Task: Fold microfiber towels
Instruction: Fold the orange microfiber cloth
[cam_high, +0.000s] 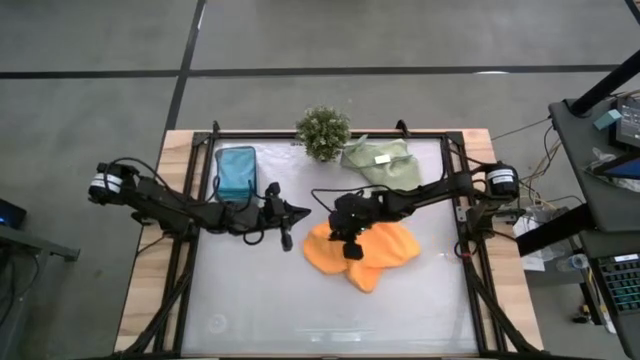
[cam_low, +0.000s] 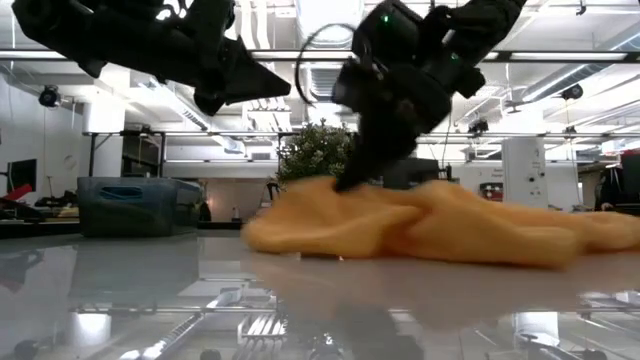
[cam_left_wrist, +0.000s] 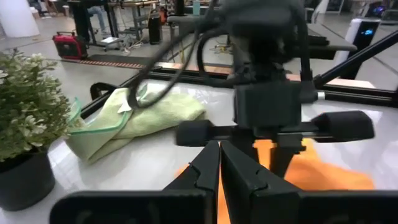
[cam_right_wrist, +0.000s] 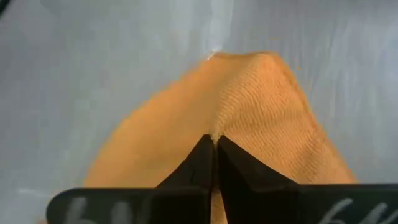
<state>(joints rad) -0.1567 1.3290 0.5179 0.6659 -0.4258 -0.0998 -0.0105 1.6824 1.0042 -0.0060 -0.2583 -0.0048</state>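
Observation:
The orange towel (cam_high: 375, 258) lies crumpled on the white table, right of the middle. My right gripper (cam_high: 349, 244) is over its left part and is shut on the cloth (cam_right_wrist: 214, 140). Just left of the towel, my left gripper (cam_high: 300, 211) hangs shut above the table and touches nothing (cam_left_wrist: 219, 149). A teal-blue towel (cam_high: 236, 168) lies folded in the dark tray at the far left. The pale green towels (cam_high: 382, 162) lie in a loose heap at the far right, next to the plant. My right gripper pinches a small pucker of the orange towel's upper surface (cam_right_wrist: 219, 127) between its two fingertips, near the towel's left end. The fingers slant down onto it from above and from the table's right (cam_low: 350, 178). The towel rests slack and bunched on the table.
A small bushy plant (cam_high: 323, 131) in a dark pot stands at the middle of the far edge. The dark tray (cam_high: 220, 185) sits at the far left. Black frame rails (cam_high: 462, 200) run along the table's sides. The near third of the table is bare white surface (cam_high: 300, 310).

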